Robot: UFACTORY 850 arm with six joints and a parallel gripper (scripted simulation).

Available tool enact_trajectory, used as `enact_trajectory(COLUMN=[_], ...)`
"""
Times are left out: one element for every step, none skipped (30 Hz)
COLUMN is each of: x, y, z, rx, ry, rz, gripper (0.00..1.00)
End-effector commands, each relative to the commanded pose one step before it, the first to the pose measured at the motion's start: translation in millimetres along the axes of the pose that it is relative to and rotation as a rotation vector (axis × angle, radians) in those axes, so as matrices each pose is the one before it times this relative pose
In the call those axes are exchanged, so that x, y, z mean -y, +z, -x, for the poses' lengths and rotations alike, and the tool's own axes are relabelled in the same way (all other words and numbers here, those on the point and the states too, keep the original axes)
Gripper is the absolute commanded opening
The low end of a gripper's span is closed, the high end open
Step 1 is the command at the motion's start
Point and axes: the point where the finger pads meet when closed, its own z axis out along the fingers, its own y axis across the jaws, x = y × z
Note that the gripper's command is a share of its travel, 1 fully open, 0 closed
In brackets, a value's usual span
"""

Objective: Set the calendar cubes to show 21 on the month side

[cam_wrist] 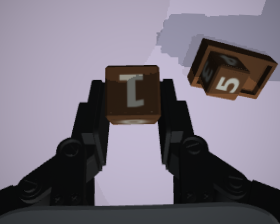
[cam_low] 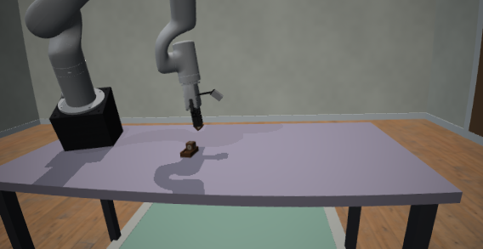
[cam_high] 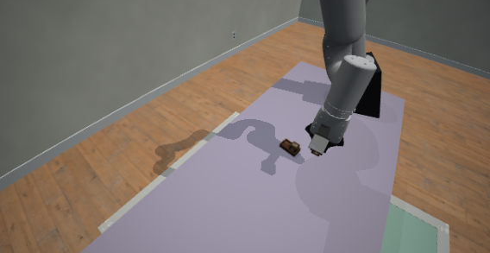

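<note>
My gripper (cam_wrist: pixel 133 97) is shut on a brown cube (cam_high: pixel 316 153) (cam_low: pixel 198 128) (cam_wrist: pixel 133 90) and holds it above the table. In the wrist view the cube's large face shows a white 1 upside down, and a narrow face below it shows part of another mark. The small brown tray (cam_high: pixel 284 148) (cam_low: pixel 186 153) (cam_wrist: pixel 258 67) lies on the table, beside and below the held cube. A second cube (cam_high: pixel 295 145) (cam_low: pixel 190 146) (cam_wrist: pixel 228 84) sits in one end of the tray. It shows a 5 turned sideways and two darker faces with digits. The month's name is not readable.
The lilac table (cam_high: pixel 207 210) (cam_low: pixel 319 164) carries the black robot base (cam_high: pixel 371 93) (cam_low: pixel 87 126) at one end. The arm's shadow falls across the table and the tray. The wrist camera (cam_high: pixel 318 143) (cam_low: pixel 217 94) sticks out beside my gripper.
</note>
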Motion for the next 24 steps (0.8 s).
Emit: enact_trajectory(x=[-2.43, 0.00, 0.00, 0.27, 0.45, 0.61, 0.75, 0.85, 0.92, 0.96, 0.96, 0.93, 0.86, 0.78, 0.67, 0.55, 0.43, 0.09, 0.00, 0.00, 0.00, 0.00, 0.00, 0.00], y=[0.21, 0.00, 0.00, -0.09, -0.14, -0.19, -0.23, -0.26, -0.28, -0.29, -0.29, -0.28, -0.26, -0.24, -0.20, -0.17, -0.13, -0.16, 0.00, 0.00, -0.13, -0.07, -0.03, 0.00], z=[-0.66, 0.00, 0.00, -0.01, -0.05, -0.09, -0.14, -0.18, -0.22, -0.24, -0.26, -0.27, -0.26, -0.25, -0.22, -0.19, -0.15, -1.10, 0.00, 0.00, -0.96, -0.52, -0.20, -0.03], rx=[0.07865, 0.00000, 0.00000, 0.01318, 0.01278, 0.01223, 0.01154, 0.01075, 0.00986, 0.00892, 0.00794, 0.00695, 0.00596, 0.00500, 0.00408, 0.00322, 0.00242, 0.00048, 0.00000, 0.00000, 0.00000, 0.00000, 0.00000, 0.00000], ry=[-0.00425, 0.00000, 0.00000, -0.00021, -0.00015, -0.00010, -0.00006, -0.00002, 0.00000, 0.00002, 0.00004, 0.00004, 0.00004, 0.00004, 0.00004, 0.00003, 0.00003, 0.00001, 0.00000, 0.00000, 0.00000, 0.00000, 0.00000, 0.00000], rz=[0.01648, 0.00000, 0.00000, -0.00120, -0.00199, -0.00269, -0.00328, -0.00374, -0.00405, -0.00420, -0.00419, -0.00405, -0.00377, -0.00339, -0.00293, -0.00241, -0.00188, -0.00039, 0.00000, 0.00000, -0.00001, -0.00001, 0.00000, 0.00000], gripper=[0.27, 0.27, 0.27, 0.27, 0.27, 0.27, 0.27, 0.27, 0.27, 0.27, 0.27, 0.27, 0.27, 0.27, 0.27, 0.27, 0.27, 0.27, 0.27, 0.27, 0.27, 0.27, 0.27, 0.27])
